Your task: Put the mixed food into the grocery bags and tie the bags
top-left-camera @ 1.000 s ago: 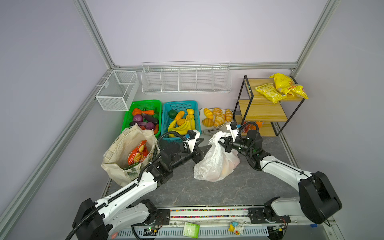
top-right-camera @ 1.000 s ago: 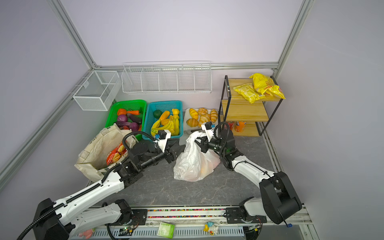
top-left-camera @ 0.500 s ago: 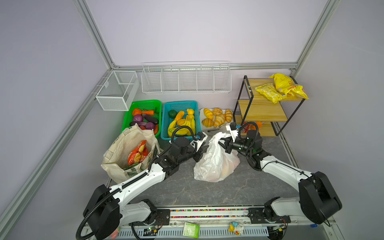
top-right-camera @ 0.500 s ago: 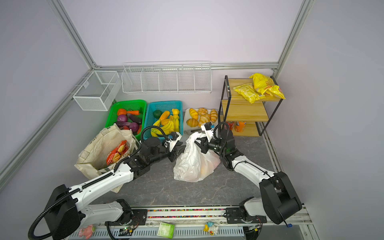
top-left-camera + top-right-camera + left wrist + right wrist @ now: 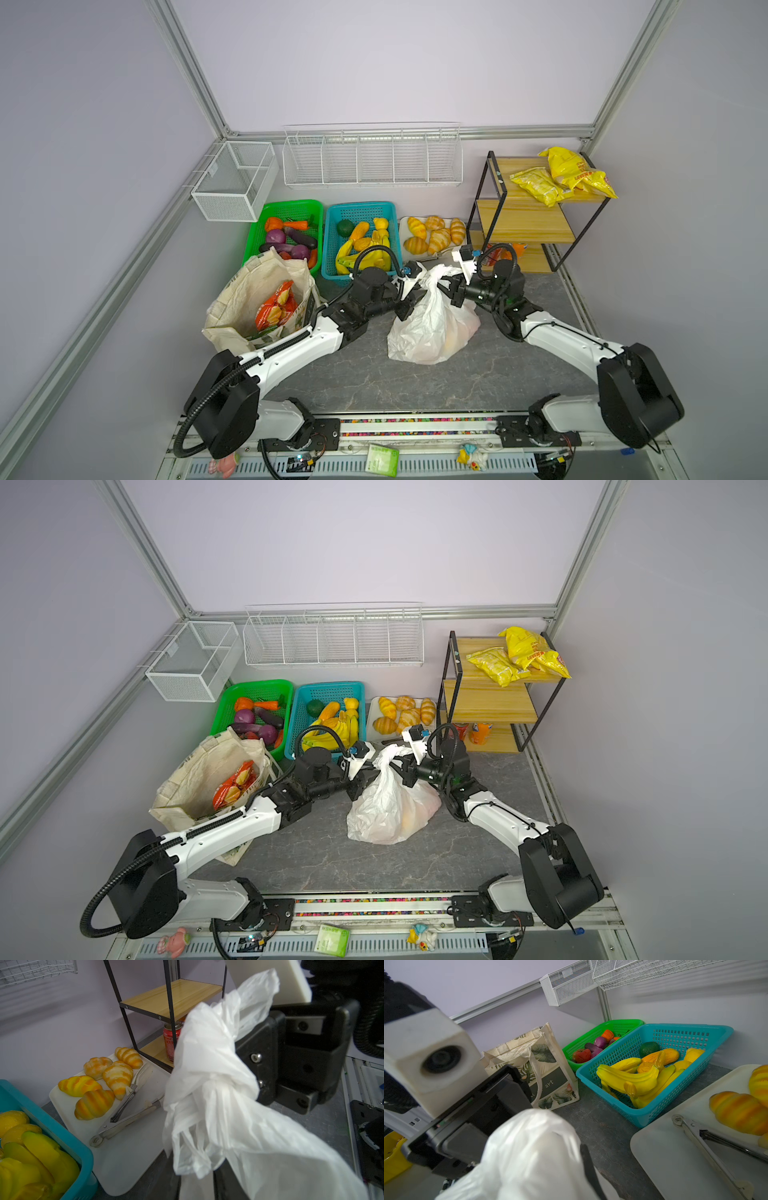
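The white plastic grocery bag (image 5: 432,328) (image 5: 390,808) stands mid-table with orange and yellow fruit (image 5: 453,340) showing through it. Its top is twisted into a neck (image 5: 218,1084). My left gripper (image 5: 409,305) (image 5: 359,785) (image 5: 197,1180) is shut on a strip of the bag's plastic from the left. My right gripper (image 5: 451,291) (image 5: 405,773) is shut on the bag's top from the right; plastic (image 5: 529,1157) hides all but one dark finger (image 5: 588,1167). The cream canvas tote (image 5: 249,299) (image 5: 542,1068) stands open at the left with a red snack packet (image 5: 276,307) inside.
Behind the bags are a green basket (image 5: 286,205) of vegetables, a teal basket (image 5: 357,206) of bananas, and a white tray (image 5: 124,1157) with croissants and tongs (image 5: 124,1120). A wooden shelf (image 5: 528,216) at the back right holds yellow packets (image 5: 561,178) and cans (image 5: 480,731).
My left arm has stretched to the right towards the plastic bag's neck and its jaws have narrowed onto the plastic. The right gripper has kept its place and its hold.
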Motion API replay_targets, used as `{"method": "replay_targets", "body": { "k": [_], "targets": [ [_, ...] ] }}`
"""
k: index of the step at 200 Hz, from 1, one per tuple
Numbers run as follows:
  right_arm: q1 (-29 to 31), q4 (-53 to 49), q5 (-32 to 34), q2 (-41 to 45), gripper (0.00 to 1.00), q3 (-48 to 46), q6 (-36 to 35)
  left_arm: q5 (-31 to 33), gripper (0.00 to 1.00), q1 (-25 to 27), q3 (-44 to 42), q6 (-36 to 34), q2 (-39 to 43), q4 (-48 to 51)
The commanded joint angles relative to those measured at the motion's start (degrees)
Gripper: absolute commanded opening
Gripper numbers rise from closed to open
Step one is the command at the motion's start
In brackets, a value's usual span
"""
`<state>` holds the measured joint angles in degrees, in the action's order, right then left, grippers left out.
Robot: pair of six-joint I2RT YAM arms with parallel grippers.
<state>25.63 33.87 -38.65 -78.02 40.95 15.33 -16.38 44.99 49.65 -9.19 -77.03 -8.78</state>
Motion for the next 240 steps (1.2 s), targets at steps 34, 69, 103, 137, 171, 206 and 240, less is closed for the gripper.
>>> {"method": "replay_targets", "body": {
  "k": [34,69,103,137,171,206,240],
  "targets": [
    [-0.1,-0.8,-0.3,1.6,0.07,0.0,-1.4,0.7,0.33,-0.2,3.3,0.3,-1.1,-2.6],
    [-0.1,-0.9,-0.2,1.6,0.07,0.0,-1.6,0.1,0.35,-0.2,3.8,0.8,-1.4,-2.9],
    [-0.1,-1.1,-0.2,1.3,0.07,0.0,-1.7,0.3,0.38,-0.2,3.8,0.9,-1.2,-3.2],
    [0.0,-1.2,-0.2,1.3,0.06,0.2,-1.7,0.7,0.39,-0.2,3.8,0.9,-0.8,-3.5],
    [0.3,-1.8,0.1,1.1,0.06,0.1,-2.2,1.7,0.36,-0.2,3.9,1.2,-0.6,-3.7],
    [0.4,-1.8,0.2,1.2,0.06,0.1,-2.4,1.6,0.36,-0.2,4.0,1.5,-0.6,-3.9],
    [0.6,-2.3,0.4,1.3,0.07,0.3,-2.7,1.5,0.26,-0.2,3.8,1.9,-0.3,-3.9]
  ]
}}
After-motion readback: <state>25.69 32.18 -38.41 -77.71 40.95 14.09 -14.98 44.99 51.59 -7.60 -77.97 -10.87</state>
